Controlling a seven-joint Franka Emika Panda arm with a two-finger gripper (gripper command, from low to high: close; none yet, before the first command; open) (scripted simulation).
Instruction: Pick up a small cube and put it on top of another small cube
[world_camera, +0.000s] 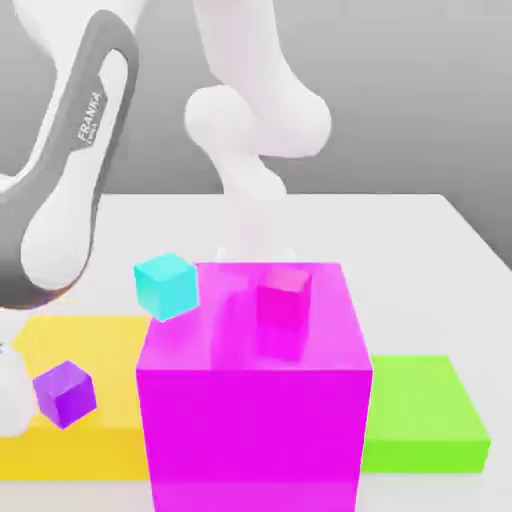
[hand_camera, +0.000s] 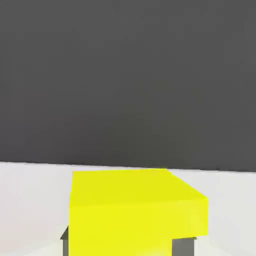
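In the hand view the small cube (hand_camera: 135, 210), plain bright yellow, sits very close between two dark fingers (hand_camera: 182, 246), one at each of its sides. My gripper (hand_camera: 122, 244) is shut on the small cube. Behind it lie a white surface and a dark grey backdrop. In the exterior view a cyan cube (world_camera: 166, 284) sits at the upper left corner of a big magenta block (world_camera: 255, 420). A purple cube (world_camera: 64, 392) rests on the flat yellow slab (world_camera: 95, 345). A small pink cube (world_camera: 283, 295) shows at the magenta block's top.
The big magenta block fills the middle foreground. A flat green slab (world_camera: 422, 412) lies on the exterior view's right of it, the yellow slab on the left. The arm's grey and white links (world_camera: 80, 170) reach down on the left above the white table (world_camera: 400, 235).
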